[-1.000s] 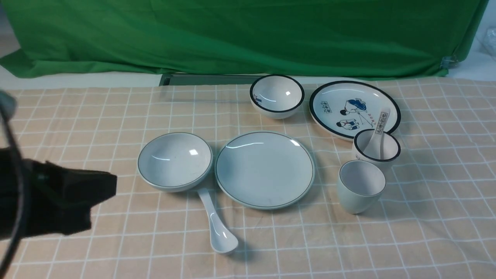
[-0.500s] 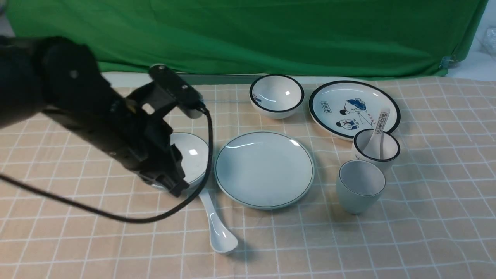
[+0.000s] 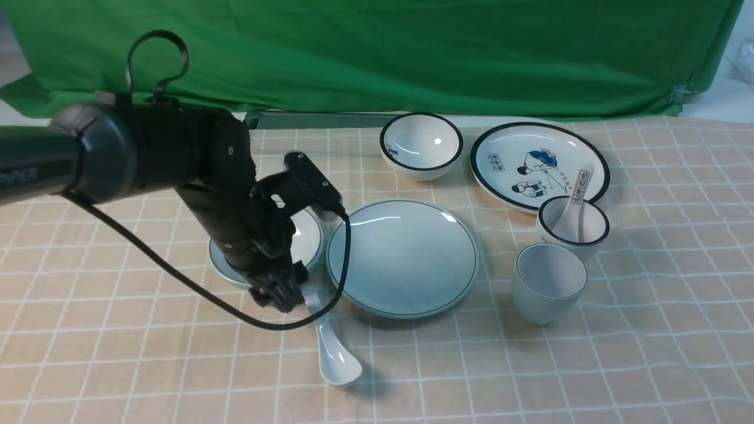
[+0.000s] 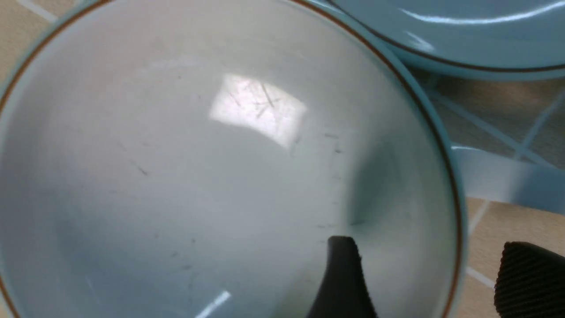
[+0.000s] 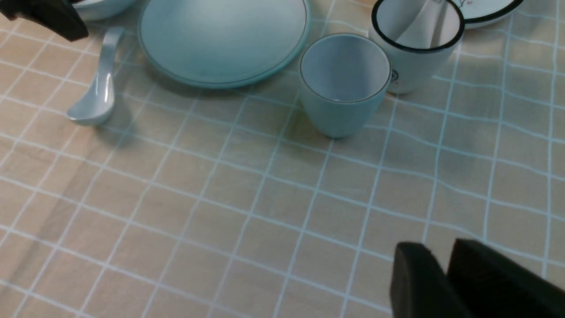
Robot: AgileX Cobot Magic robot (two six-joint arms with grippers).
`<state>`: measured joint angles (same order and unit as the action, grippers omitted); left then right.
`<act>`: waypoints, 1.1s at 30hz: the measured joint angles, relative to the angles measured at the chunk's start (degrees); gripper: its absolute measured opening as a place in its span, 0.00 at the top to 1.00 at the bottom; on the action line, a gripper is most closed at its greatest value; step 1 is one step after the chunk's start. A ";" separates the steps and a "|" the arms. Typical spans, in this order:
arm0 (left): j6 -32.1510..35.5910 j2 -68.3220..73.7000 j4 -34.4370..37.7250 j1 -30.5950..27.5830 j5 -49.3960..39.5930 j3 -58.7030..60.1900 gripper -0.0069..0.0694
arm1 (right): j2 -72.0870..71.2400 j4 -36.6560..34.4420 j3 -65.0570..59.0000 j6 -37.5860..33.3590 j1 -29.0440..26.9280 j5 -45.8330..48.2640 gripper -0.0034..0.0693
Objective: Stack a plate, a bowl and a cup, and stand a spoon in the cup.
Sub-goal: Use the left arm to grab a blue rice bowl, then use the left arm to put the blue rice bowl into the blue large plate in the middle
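Left gripper (image 3: 277, 292) straddles the pale blue-green bowl (image 4: 198, 176) at its rim, jaws spread.
One finger (image 4: 344, 278) is inside the wall and the other outside, ready, I judge, to pinch and lift the bowl onto the plate (image 3: 402, 257) just beside it. The cup (image 3: 549, 282) and spoon (image 3: 333, 350) wait on the tablecloth (image 3: 530, 365). The right gripper (image 5: 441, 274) hangs partly shut, empty.

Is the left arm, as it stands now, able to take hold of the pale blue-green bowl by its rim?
Probably yes. The left gripper is open at the bowl, one finger inside, the other outside the rim. Only the handle of the spoon lies close by.
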<state>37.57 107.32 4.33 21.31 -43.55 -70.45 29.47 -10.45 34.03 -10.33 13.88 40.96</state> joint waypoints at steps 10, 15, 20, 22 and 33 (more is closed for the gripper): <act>-1.22 -1.29 -1.94 0.41 -2.02 -0.18 0.86 | 0.06 0.00 0.00 0.00 0.00 -0.05 0.75; -4.70 -7.54 -3.10 3.27 -4.73 -3.50 0.87 | 0.06 0.00 0.00 -0.42 0.00 -0.22 0.75; -4.73 -6.93 -1.22 10.72 -3.64 -10.38 0.87 | 0.06 0.00 0.00 -0.94 0.00 -0.83 0.75; -4.68 -4.09 -1.10 13.23 -3.48 -12.27 0.87 | 0.06 0.00 0.00 -0.94 0.00 -0.91 0.75; -5.20 10.75 -5.20 20.07 -3.20 -19.41 0.87 | 0.06 0.00 0.00 -1.09 0.00 0.14 0.75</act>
<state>32.37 118.07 -0.88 41.37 -46.75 -89.86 29.54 -10.45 34.03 -11.42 13.88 41.10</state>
